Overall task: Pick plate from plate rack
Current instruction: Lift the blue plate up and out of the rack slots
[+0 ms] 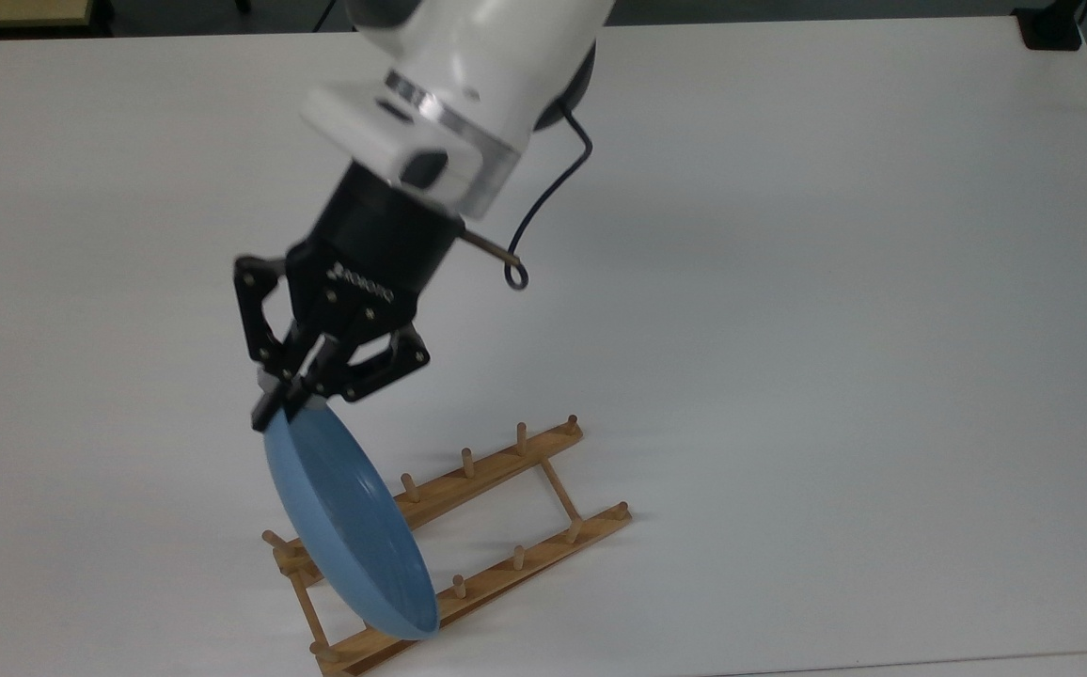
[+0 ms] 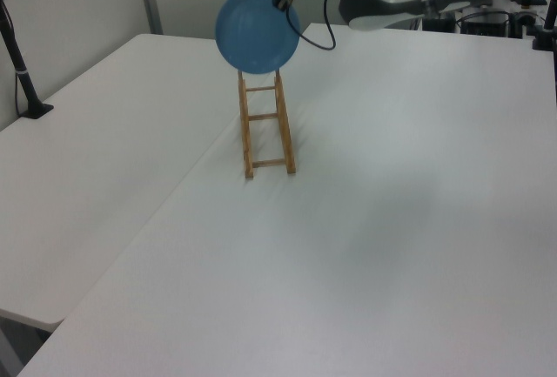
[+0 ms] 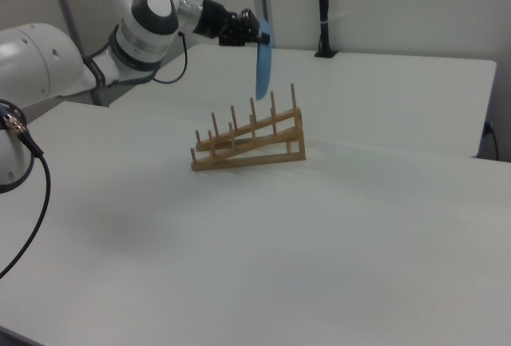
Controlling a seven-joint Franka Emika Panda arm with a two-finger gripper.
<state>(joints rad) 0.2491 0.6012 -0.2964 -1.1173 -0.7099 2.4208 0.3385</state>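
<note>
Hanging edge-on from the black two-finger gripper [image 1: 285, 400], fingers pinching its top rim: the round matte light-blue plate [image 1: 348, 522], just clearing the pegs of the sloped light-wood plate rack [image 3: 251, 142] directly underneath in the right view, calling for a straight-up lift.

Light: bright, even, from overhead.
Shadows: soft, faint on the white table [image 1: 788, 282].
Glare: none.
Focus: slightly soft in the left view.
</note>
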